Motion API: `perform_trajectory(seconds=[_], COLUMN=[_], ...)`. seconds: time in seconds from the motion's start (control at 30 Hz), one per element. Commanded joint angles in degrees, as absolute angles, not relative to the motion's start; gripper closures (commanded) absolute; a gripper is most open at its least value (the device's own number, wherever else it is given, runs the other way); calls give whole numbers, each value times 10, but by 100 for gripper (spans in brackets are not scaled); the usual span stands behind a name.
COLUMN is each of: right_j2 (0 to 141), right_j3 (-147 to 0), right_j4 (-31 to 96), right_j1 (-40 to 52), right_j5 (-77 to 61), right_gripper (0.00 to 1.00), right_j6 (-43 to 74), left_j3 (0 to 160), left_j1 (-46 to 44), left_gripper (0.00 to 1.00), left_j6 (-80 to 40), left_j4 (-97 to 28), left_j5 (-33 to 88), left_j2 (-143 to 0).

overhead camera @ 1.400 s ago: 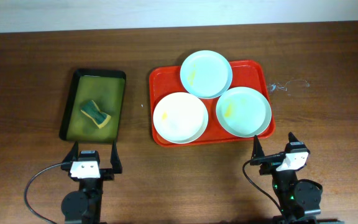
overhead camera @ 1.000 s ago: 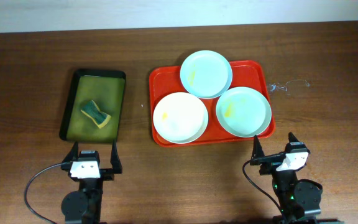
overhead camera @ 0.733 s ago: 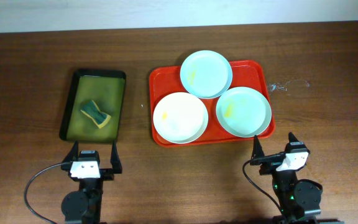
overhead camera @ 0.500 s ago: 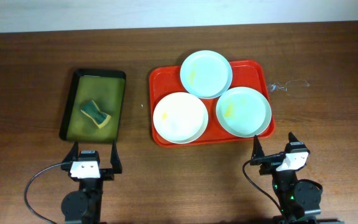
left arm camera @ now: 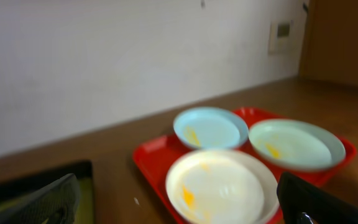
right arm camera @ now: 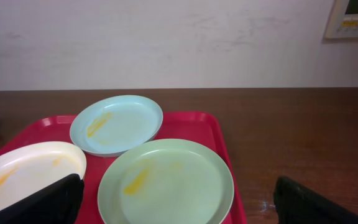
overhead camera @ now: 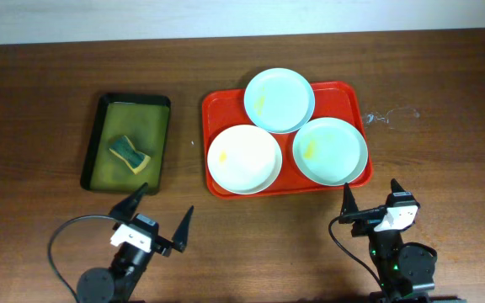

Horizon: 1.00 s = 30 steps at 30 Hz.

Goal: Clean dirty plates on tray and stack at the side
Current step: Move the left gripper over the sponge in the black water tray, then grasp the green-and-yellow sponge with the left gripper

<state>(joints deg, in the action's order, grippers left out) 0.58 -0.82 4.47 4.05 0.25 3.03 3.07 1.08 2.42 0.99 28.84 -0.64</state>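
Observation:
The red tray [overhead camera: 219, 109] holds three plates: a pale blue-green one [overhead camera: 279, 100] at the back, a cream-white one [overhead camera: 243, 159] at front left, a mint-green one [overhead camera: 331, 151] at front right. Each has a yellow smear. My left gripper [overhead camera: 155, 209] is open and empty near the table's front, turned toward the tray. My right gripper [overhead camera: 370, 190] is open and empty just in front of the tray's right corner. The left wrist view shows the tray [left arm camera: 148, 163] and cream plate [left arm camera: 221, 186]. The right wrist view shows the tray [right arm camera: 197, 122] and mint plate [right arm camera: 166, 182].
A smaller dark tray [overhead camera: 102, 103] with a greenish inside stands at the left and holds a green-and-yellow sponge [overhead camera: 130, 154]. A small shiny wet patch [overhead camera: 390, 115] lies on the table right of the red tray.
My left gripper has moved right and turned clockwise toward the red tray. The right arm and the plates have not moved.

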Motion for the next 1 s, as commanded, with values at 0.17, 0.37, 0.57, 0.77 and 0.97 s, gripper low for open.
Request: perform_trajectory(seconds=[0.17,0.37,0.57,0.77,0.97], right_j2=[2,2,2,2,2], right_j3=[-3,-3,-3,-3,-3], right_j4=[45,45,45,45,45], right_j1=[37,37,37,37,37], right_j5=[13,13,13,13,13], right_gripper=[2,2,1,1,2], right_j6=[32,32,32,32,32], left_j3=[292,604,851,853,852], left_j1=[9,9,11,137,140], left_gripper=[0,1,1,1,1], left_j6=[79,46,23,-429,-429], left_j4=[-128,-344,-557,-567,-564], left_j5=[121,134,133,8,56], left_j2=[-201,-561,-809,-896,-974])
